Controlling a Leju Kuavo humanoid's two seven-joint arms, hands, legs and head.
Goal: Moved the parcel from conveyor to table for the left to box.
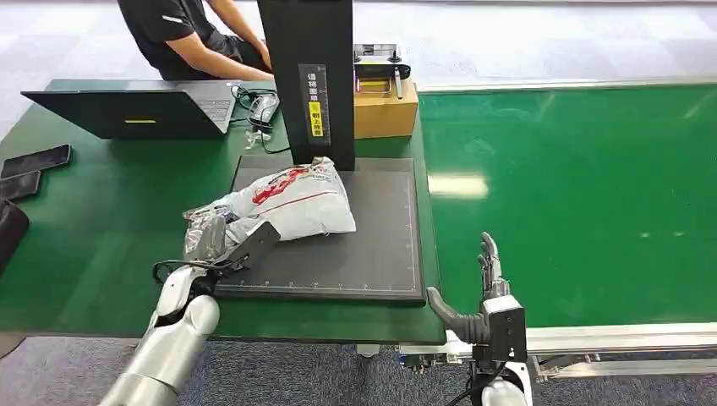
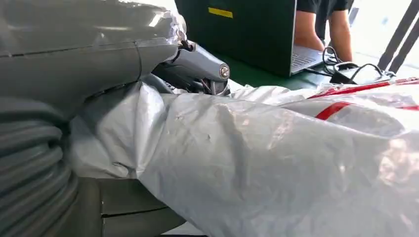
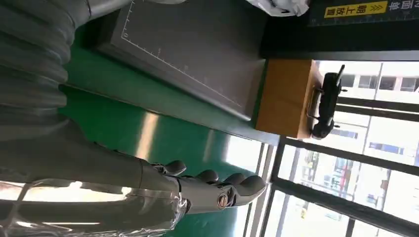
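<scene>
Parcel off the belt and on the table, taken up by the left hand.

The crumpled grey plastic mailer parcel with red printing (image 1: 292, 201) lies on the dark gridded mat (image 1: 363, 254) of the green table (image 1: 101, 237), at the foot of a black upright column (image 1: 306, 76); the left hand (image 1: 221, 245) grips its near end, film bunched between thumb and fingers. The right hand (image 1: 484, 292) hovers over the green conveyor belt (image 1: 575, 194), fingers extended, holding nothing. Judged from this, the transfer is still under way; boxing remains. A cardboard box (image 1: 386, 110) sits behind the column.
</scene>
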